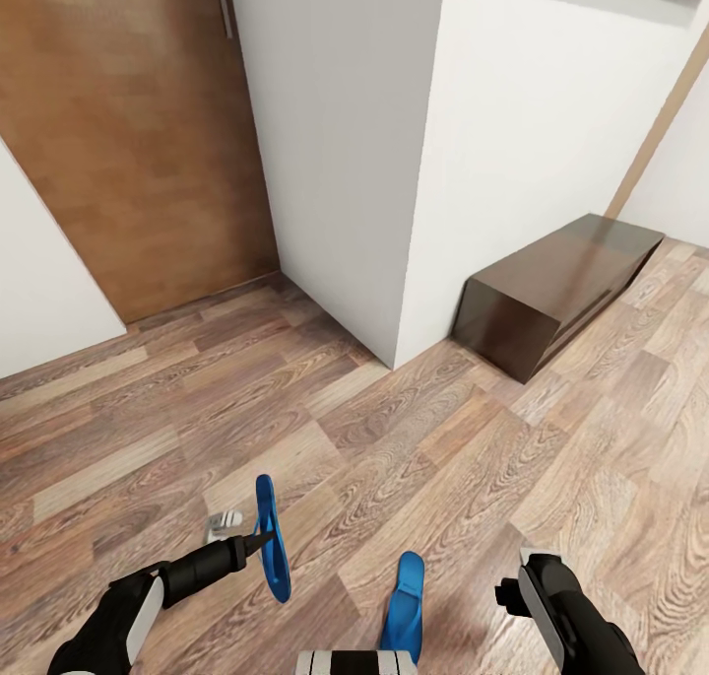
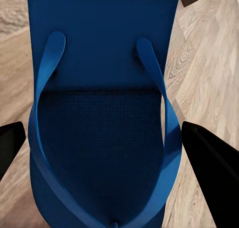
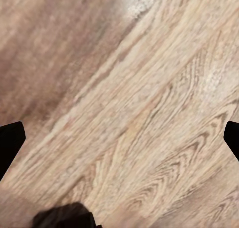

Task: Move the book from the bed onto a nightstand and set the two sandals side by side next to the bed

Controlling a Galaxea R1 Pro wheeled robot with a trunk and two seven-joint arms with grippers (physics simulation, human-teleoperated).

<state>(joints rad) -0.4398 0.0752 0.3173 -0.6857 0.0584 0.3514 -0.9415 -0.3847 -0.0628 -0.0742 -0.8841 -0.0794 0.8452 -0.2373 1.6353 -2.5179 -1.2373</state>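
The left end effector is clamped on one bright blue flip-flop sandal (held edge-up above the wood-plank floor); the other blue sandal lies nearby. The right end effector has its fingers apart.

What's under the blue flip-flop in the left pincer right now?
Under the bright blue flip-flop in the left pincer is brown wood-plank floor, visible along both its sides. The patch directly beneath it is covered.

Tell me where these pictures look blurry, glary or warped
Head view: wide-angle warp, the wall corner leans and the dark floor cabinet sits skewed; light is even and soft. Left wrist view: the blue sandal is fairly sharp, the floor behind softer. Right wrist view: the floor planks are smeared, with a pale glare patch.
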